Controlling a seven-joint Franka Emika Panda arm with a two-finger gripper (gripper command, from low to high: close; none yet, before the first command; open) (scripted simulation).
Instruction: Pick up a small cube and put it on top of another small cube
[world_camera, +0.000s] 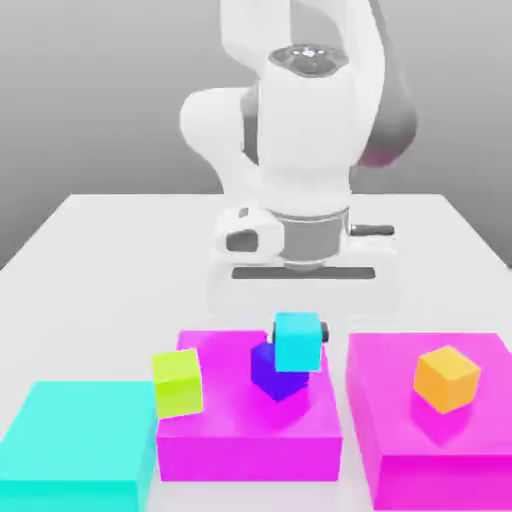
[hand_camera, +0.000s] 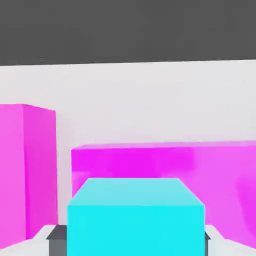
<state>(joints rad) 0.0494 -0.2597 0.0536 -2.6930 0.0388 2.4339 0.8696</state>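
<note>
The small cyan cube (world_camera: 297, 342) hangs just above and slightly to the exterior view's right of the dark blue cube (world_camera: 270, 376); I cannot tell if they touch. The blue cube rests on the middle magenta block (world_camera: 230, 430). My gripper (world_camera: 298, 338) is shut on the cyan cube, with a dark finger showing at the cube's right side. In the hand view the cyan cube (hand_camera: 136, 220) sits between the two grey fingertips (hand_camera: 50, 240). The blue cube is hidden in the hand view.
A yellow-green cube (world_camera: 177, 383) leans at the middle magenta block's left edge. A large flat cyan block (world_camera: 75, 445) lies at the front left. A second magenta block (world_camera: 440, 450) on the right carries an orange cube (world_camera: 446, 378). The white table (world_camera: 120, 240) extends behind.
</note>
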